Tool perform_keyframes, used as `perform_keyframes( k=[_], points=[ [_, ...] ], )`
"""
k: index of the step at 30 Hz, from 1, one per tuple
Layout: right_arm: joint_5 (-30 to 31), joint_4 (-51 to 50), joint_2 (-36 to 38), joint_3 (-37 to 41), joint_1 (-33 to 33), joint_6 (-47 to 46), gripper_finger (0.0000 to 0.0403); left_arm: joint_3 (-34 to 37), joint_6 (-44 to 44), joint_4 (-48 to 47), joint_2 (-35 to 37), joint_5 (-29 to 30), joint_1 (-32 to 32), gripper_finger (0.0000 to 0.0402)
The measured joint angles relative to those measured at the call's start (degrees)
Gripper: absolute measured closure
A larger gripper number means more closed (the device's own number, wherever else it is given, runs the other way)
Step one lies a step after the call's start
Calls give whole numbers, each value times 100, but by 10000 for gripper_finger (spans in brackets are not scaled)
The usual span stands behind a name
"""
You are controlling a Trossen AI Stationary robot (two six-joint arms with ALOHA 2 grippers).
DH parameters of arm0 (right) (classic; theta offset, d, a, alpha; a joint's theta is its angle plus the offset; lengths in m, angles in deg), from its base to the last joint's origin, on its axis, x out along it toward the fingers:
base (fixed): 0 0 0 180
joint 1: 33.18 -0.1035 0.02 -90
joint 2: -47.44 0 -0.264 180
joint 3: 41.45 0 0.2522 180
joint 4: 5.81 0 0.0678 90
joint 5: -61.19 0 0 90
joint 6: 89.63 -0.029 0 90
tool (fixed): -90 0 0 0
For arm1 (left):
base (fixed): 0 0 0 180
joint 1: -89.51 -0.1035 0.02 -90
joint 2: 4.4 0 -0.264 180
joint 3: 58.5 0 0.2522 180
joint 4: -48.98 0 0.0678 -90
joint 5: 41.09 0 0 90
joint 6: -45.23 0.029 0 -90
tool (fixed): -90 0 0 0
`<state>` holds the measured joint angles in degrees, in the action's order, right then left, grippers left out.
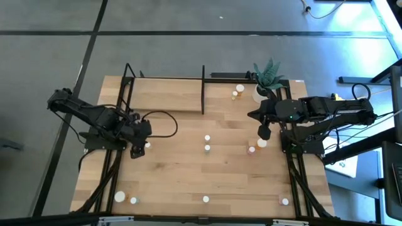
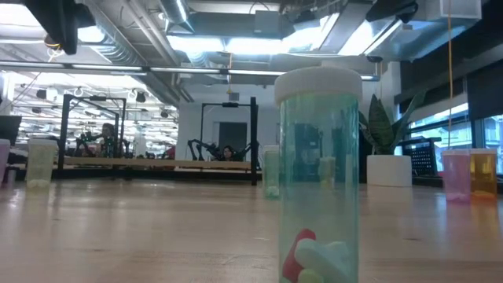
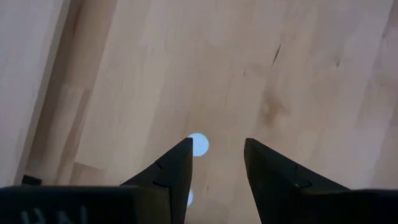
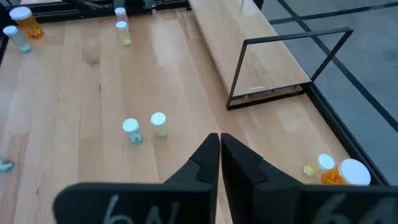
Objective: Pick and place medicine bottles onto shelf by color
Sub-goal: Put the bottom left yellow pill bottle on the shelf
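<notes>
Small white-capped medicine bottles stand scattered on the table: two at the middle (image 1: 207, 143), a pair near my right arm (image 1: 256, 147), and others along the near edge (image 1: 125, 198). Two bottles (image 1: 237, 91) stand to the right of the shelf (image 1: 169, 94), a pale board in a black frame at the far side. My left gripper (image 3: 217, 143) points down, open, above the table's left part. A bottle's white cap (image 3: 199, 144) shows just past one fingertip, untouched. My right gripper (image 4: 219, 140) hangs shut and empty above the right part of the table.
A white plant pot (image 1: 262, 92) stands well to the right of the shelf. An upright black frame stands at the shelf's right end. In the low view a clear green bottle (image 2: 318, 173) stands close up, with a pink (image 2: 456, 174) and an orange one (image 2: 482, 173) at the right.
</notes>
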<state>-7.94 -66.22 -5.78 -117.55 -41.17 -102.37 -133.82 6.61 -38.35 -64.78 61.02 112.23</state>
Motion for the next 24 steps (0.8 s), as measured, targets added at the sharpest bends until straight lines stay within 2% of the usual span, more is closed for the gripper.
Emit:
perform_keyframes(
  k=[6,24],
  points=[
    [2,4,0,2,-2,413,384,250,-176,69,0,16,-4,264],
    [2,7,0,2,-2,407,384,896,-553,587,0,16,-4,264]
  ],
)
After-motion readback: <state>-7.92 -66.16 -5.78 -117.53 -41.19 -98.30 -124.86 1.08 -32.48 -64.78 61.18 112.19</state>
